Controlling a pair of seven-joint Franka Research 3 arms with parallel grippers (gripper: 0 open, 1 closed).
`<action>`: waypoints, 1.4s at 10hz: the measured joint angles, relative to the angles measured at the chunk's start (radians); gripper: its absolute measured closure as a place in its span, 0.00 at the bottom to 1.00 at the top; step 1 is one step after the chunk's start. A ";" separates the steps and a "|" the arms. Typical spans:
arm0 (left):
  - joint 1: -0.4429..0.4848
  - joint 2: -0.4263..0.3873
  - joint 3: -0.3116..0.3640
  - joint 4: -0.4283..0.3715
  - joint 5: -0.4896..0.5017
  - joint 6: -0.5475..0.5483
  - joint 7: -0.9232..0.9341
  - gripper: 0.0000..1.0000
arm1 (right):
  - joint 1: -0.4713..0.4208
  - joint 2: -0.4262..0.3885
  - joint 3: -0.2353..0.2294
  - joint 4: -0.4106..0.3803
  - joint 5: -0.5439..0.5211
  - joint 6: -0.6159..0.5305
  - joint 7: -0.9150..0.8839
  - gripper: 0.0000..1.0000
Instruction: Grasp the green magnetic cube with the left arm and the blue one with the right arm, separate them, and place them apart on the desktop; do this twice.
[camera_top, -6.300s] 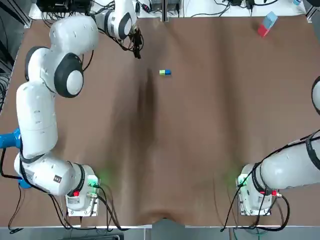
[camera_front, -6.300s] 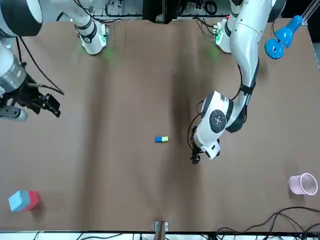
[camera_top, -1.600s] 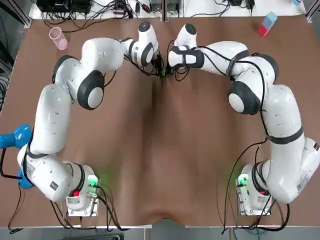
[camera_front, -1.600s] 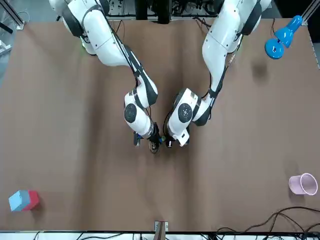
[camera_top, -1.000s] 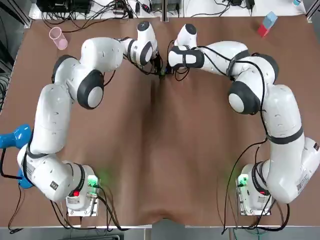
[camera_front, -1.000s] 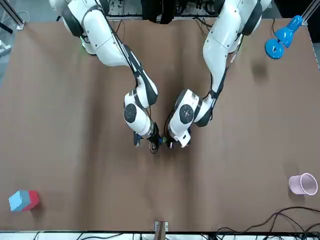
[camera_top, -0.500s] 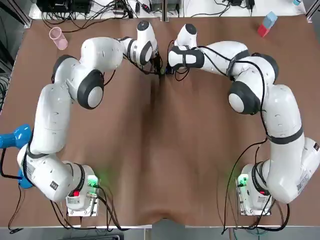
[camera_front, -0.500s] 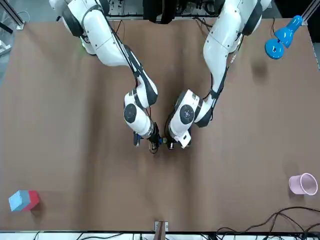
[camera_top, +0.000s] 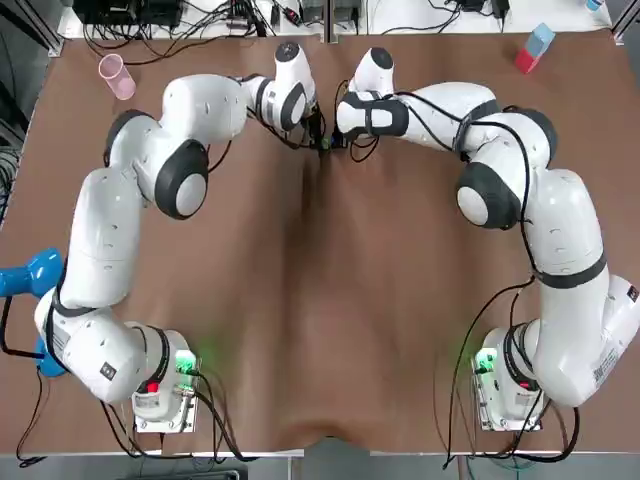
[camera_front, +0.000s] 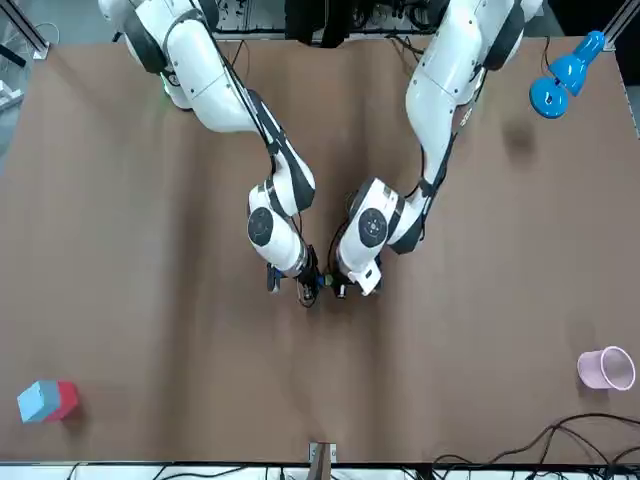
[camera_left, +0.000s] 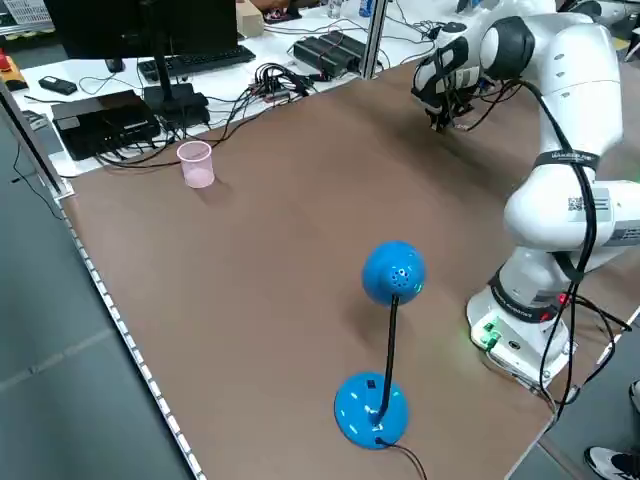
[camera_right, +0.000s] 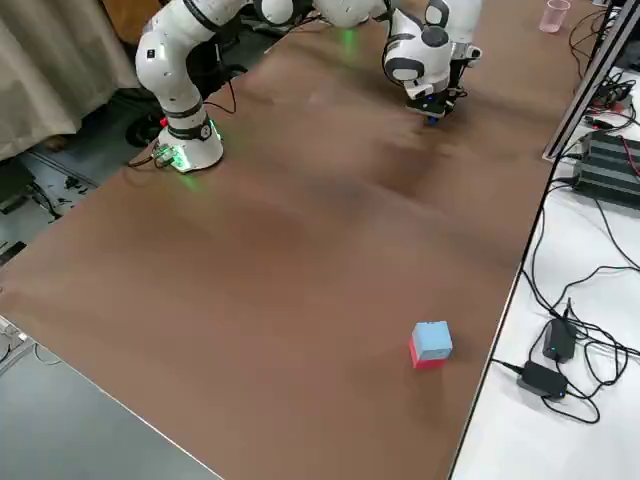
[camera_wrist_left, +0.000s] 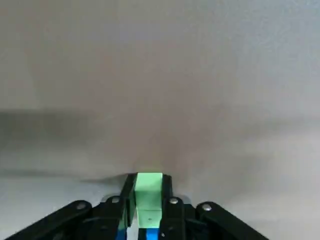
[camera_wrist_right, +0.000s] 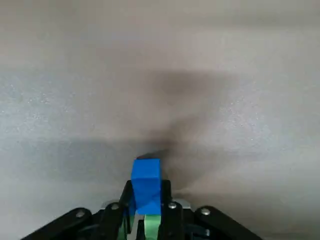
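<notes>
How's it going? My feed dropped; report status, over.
Left gripper shut on green cube. Right gripper shut on blue cube. Cubes joined, not yet apart. Cup far off.

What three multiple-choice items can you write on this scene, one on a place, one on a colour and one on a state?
1. Where on the table does the cup stand?
A. At the far left corner, by the robot's own sides
B. At the far right corner
C. Between the two grippers

2. What colour is the cube in the left gripper?
A. Red
B. Green
C. Yellow

3. In what state is the right gripper?
A. Open, high above the table
B. Parked beside its base
C. Shut on the blue cube

Answers:
1 A: the top view shows the cup near the far left corner.
2 B: the left wrist view shows the green cube clamped in that gripper.
3 C: the right wrist view shows the blue cube clamped in that gripper, far out over the table.
</notes>
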 joint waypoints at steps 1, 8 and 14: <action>-0.001 0.000 0.000 0.000 0.000 0.001 0.000 0.76 | 0.000 0.000 0.000 0.000 0.000 0.000 0.000 0.76; -0.004 0.000 0.000 0.000 0.002 0.020 0.000 0.76 | 0.006 0.000 0.000 0.000 0.000 -0.001 0.000 0.65; -0.004 0.000 0.000 0.000 0.002 0.022 0.000 0.76 | 0.025 0.000 0.002 0.000 0.000 -0.001 0.000 0.48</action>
